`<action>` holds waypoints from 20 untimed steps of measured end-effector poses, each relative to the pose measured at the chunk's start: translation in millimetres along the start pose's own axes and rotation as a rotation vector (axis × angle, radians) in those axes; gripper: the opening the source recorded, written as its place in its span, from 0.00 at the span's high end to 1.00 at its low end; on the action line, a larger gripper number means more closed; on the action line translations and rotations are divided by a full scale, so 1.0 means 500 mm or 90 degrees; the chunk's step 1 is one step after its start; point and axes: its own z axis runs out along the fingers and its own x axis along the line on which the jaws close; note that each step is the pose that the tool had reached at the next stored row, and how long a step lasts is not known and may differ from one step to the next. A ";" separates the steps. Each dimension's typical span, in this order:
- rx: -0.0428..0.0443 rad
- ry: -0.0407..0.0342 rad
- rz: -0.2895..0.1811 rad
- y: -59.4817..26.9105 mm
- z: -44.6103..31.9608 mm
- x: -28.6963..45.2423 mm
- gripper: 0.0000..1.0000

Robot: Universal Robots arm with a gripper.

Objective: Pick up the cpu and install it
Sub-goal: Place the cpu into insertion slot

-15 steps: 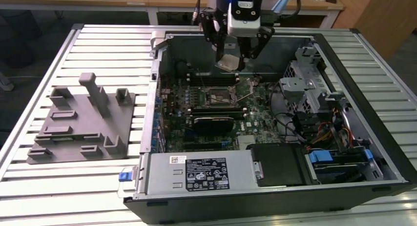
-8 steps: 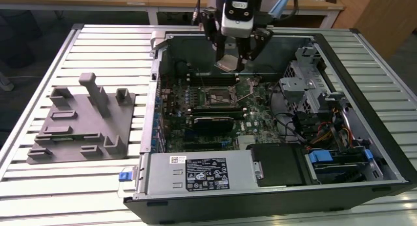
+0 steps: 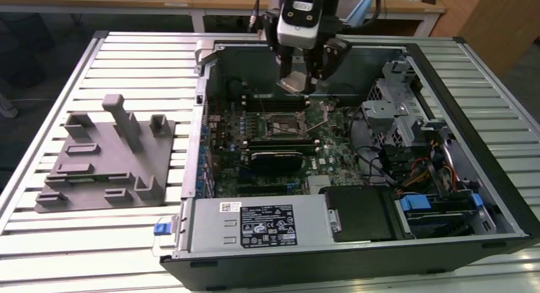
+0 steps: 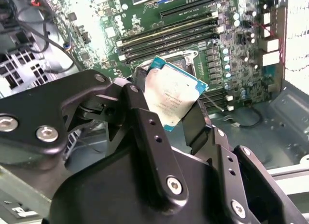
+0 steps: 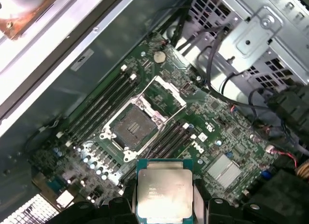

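Note:
My gripper (image 3: 301, 84) hangs inside the open computer case, above the far part of the motherboard, shut on the cpu (image 3: 295, 85). In the second wrist view the cpu (image 4: 170, 95) is a flat silvery square with a teal rim, pinched between my two black fingers (image 4: 140, 113). The first wrist view shows the same cpu (image 5: 164, 194) held level, with the open socket (image 5: 131, 129) lying lower down on the green board and its metal frame swung up. In the exterior view the socket (image 3: 284, 123) sits just nearer the camera than my gripper.
The case wall (image 3: 204, 116) rises at the exterior view's left of the board. A drive cage and cables (image 3: 405, 128) crowd the exterior view's right. Memory slots (image 5: 99, 108) flank the socket. A grey tray with upright posts (image 3: 110, 160) lies outside the case on the slatted table (image 3: 50, 242).

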 end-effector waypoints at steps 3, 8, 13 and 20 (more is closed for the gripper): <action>0.0005 -0.0001 0.028 0.000 0.001 0.000 0.46; 0.0013 -0.0004 0.071 0.000 0.003 0.000 0.46; 0.0022 -0.0007 0.119 0.000 0.006 0.001 0.46; 0.0040 -0.0023 0.187 0.000 0.009 0.001 0.46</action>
